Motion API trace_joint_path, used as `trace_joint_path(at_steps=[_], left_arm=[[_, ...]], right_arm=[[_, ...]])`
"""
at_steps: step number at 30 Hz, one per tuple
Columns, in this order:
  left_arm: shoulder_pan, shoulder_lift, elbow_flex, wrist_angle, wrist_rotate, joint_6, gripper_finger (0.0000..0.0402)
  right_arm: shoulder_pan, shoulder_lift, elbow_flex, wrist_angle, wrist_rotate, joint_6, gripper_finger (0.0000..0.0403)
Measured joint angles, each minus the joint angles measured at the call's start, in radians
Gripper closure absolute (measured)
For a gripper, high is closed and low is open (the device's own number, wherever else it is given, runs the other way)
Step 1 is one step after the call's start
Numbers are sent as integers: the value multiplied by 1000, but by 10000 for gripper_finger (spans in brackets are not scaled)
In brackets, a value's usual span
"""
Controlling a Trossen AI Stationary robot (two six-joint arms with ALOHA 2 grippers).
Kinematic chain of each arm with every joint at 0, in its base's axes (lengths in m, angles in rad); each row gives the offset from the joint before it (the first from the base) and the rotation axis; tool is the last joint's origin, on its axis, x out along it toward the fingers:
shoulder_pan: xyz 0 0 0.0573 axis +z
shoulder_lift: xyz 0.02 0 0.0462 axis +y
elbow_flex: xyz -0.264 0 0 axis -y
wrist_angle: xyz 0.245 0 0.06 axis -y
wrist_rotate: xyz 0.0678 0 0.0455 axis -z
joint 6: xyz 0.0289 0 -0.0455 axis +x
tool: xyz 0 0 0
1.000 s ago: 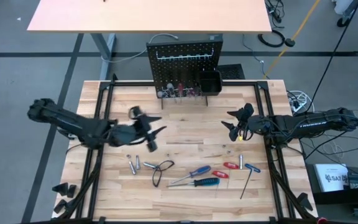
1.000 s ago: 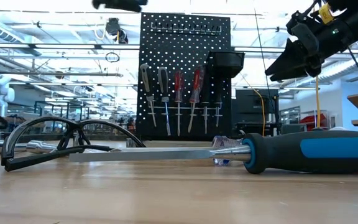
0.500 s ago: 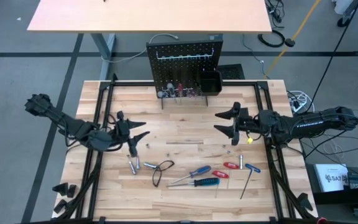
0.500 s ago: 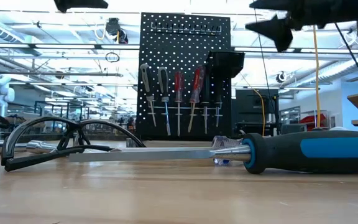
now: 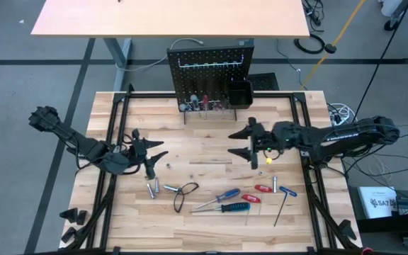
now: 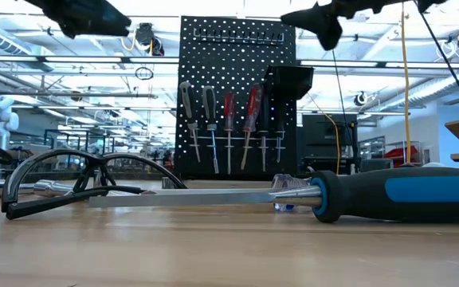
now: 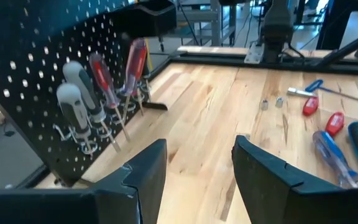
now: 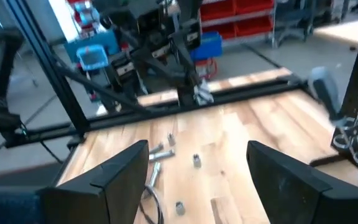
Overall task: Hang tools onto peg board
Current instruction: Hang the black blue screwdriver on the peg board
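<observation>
Tools lie scattered across the near half of the pale wooden counter (image 5: 211, 152): a blue-and-black-handled screwdriver (image 5: 223, 207), a smaller blue one (image 5: 222, 196), red-handled stubby drivers (image 5: 263, 188), silver bits (image 5: 153, 188), a thin hex key (image 5: 282, 207) and a pair of black-framed glasses. At the far edge stands the upright black perforated peg board (image 5: 210, 76), six tools already hanging on it! Both arms are up in the air, empty: the left end effector (image 5: 151, 154) hovers wide over the left side, the right end effector (image 5: 248, 143) wide above the middle. My advice: drop straight onto one handle, pinch it mid-length, keep the shaft clear of its neighbours, then offer it squarely to a free hook. White lettering runs along the right arm, too small to read.
</observation>
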Motion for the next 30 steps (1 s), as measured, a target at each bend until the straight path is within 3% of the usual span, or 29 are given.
trace_joint_path(at_steps=[6,10,19,30], left_arm=[[0,0,-55,-2,36,-54,217],[0,0,-87,29,86,-68,217],[0,0,-97,72,265,-61,217],[0,17,-97,97,571,-96,217]], right_arm=[[1,111,80,-101,-12,65,140],[7,179,107,-119,-103,126,140],[68,315,187,-121,-163,138,140],[159,457,198,-231,-174,198,140]])
